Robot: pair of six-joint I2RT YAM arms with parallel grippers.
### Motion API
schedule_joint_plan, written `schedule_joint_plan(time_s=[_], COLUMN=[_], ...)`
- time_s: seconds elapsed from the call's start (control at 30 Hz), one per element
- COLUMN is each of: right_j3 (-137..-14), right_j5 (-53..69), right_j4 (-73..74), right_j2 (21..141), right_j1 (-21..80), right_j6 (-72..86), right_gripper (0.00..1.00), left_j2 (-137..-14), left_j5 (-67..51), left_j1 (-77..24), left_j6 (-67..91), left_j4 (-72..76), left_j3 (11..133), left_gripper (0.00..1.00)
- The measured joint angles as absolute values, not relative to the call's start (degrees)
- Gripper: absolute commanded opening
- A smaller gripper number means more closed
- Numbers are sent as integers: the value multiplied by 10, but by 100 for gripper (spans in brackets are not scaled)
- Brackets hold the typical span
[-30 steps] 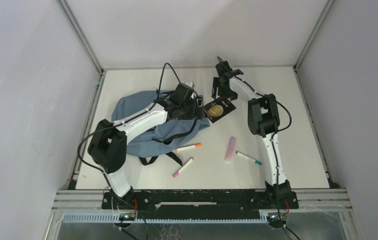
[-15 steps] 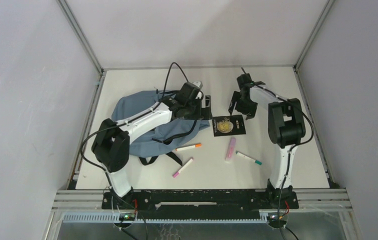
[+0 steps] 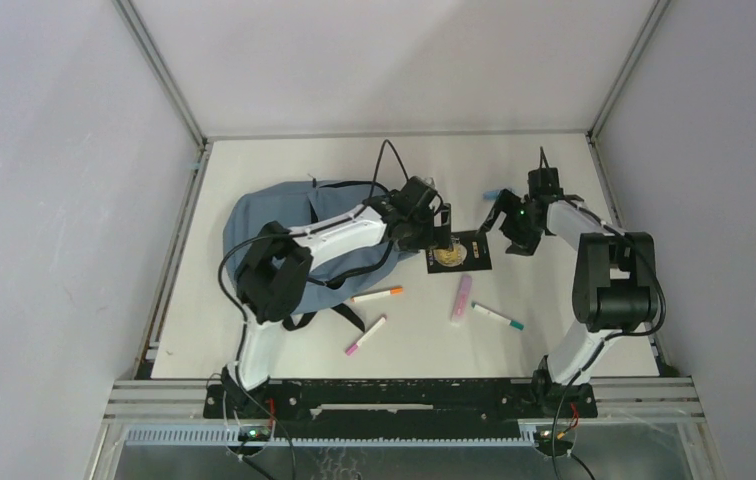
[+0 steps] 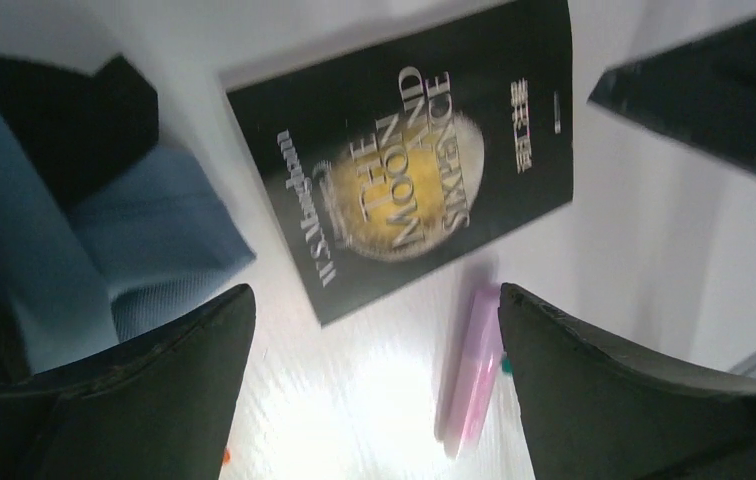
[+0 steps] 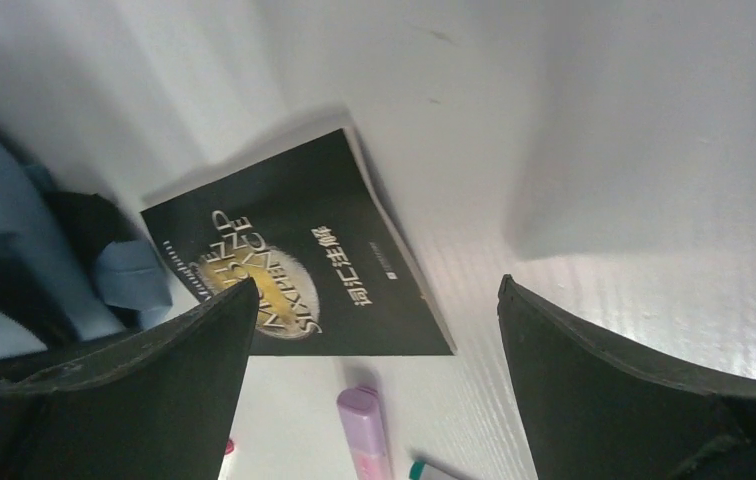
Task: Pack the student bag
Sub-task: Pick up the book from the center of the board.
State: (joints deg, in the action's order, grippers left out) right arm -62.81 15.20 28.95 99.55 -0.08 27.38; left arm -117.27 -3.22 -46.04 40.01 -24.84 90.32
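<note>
**Between two sets of jaws: one book, flat on the counter**

Just right of the student bag [image 3: 254, 215], a black paperback [image 3: 459, 252] lies cover-up on the counter [image 3: 424, 340]. Its left edge is touching the bag's fabric, or close to it; I can't tell which. My left jaws [image 3: 436, 232] hover over that bag-side edge, spread wide, holding nothing. My right jaws [image 3: 502, 222] hang just off the book's far right side, also wide and empty. So the book sits between the two, but lefty is clearly nearer, basically on top of it. Its long side looks like it runs left-right, pointing at the bag, though I wouldn't swear to that. My guess is the book has to travel left into the bag, whichever arm takes it. The pens [image 3: 376, 295] and a lilac highlighter [image 3: 462, 297] lie closer to my bases.
</note>
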Motion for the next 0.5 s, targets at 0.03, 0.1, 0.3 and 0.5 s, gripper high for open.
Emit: schedule_joint_plan(time_s=[0.03, 0.1, 0.3, 0.5], right_j3=[-624, -615, -590, -590], right_j5=[160, 176, 218, 242], right_j4=[281, 261, 226, 204], right_j2=[994, 994, 999, 1009], right_j1=[0, 1, 2, -3], right_j6=[274, 274, 276, 277], right_gripper=[98, 97, 97, 97], left_j2=[-1188, -1212, -1263, -1295], left_j5=[-28, -16, 24, 19], left_j1=[-460, -458, -453, -452], left_j6=[405, 412, 427, 436], left_j4=[-252, -256, -261, -263], left_j3=[919, 946, 997, 1025], left_gripper=[95, 95, 95, 93])
